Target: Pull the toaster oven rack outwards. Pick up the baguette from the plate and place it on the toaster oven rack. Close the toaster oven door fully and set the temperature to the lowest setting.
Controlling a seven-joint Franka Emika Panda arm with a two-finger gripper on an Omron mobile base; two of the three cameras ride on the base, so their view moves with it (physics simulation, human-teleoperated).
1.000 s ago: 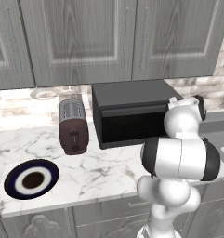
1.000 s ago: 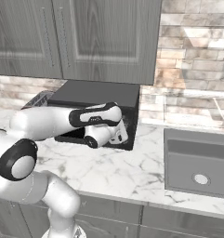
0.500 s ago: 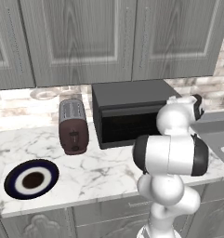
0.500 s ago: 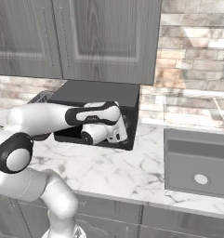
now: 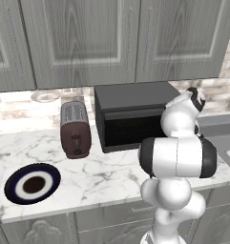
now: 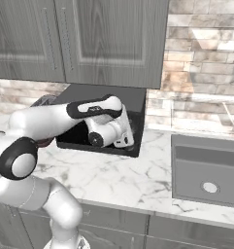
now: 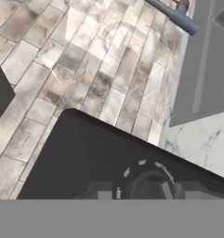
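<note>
Arm swung slightly left and up since earlier frame; gripper at toaster oven right control strip, dial just ahead. Jaw spread unclear (nothing visibly held). Door closed. Dial: stiff, small, slippery; pinch across rim.

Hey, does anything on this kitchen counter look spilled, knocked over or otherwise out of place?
Nothing stands out. The plate lies flat on the counter, the toaster stands upright, and the toaster oven sits square against the wall with its door shut.
</note>
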